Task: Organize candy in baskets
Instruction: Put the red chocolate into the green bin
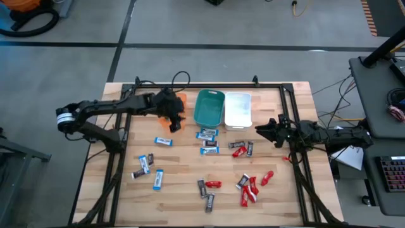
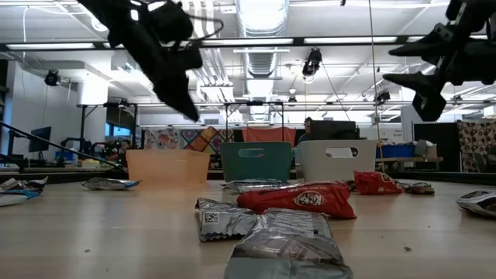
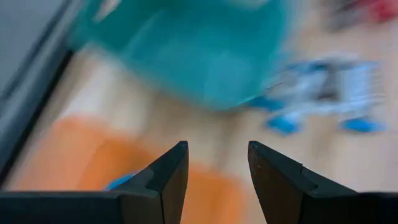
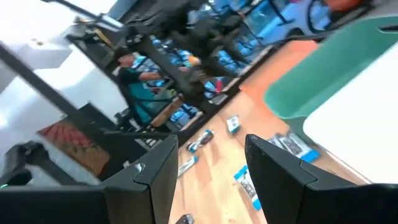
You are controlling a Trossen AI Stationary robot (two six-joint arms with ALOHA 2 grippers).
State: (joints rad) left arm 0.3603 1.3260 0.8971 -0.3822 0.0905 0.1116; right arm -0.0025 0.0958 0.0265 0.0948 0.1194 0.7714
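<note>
We find the left pincer [image 1: 173, 119] over the orange basket [image 1: 180, 99] at the far left of the basket row, its two fingers [image 3: 166, 180] parted with nothing between them. In its wrist view a scrap of blue wrapper [image 3: 121, 181] shows inside the orange basket, below the fingers. The teal basket [image 1: 209, 107] stands just right of the orange one, and the white basket [image 1: 238, 109] touches the teal one on its right; all three sit upright along the far side of the bench [image 1: 183, 190].

We note the right pincer [image 1: 264, 131] held above the bench to the right of the white basket, near the right edge, its fingers [image 4: 155, 171] apart and empty.

The candy remains scattered on the bench nearer than the baskets. Blue-and-white bars [image 1: 207, 134] lie just near of the teal basket, with one more [image 1: 163, 141] to their left and a further group [image 1: 144, 166] near the left edge. A red bar lies near of the white basket beside two dark bars [image 1: 249, 149]. A red cluster [image 1: 249, 190] sits at the near right, and a red bar [image 1: 214, 184] with dark bars [image 1: 204, 188] lies at near centre.

In the low view a red bar [image 2: 296, 199] rests behind a crumpled silver-grey wrapper [image 2: 285, 246] closest to the camera.
</note>
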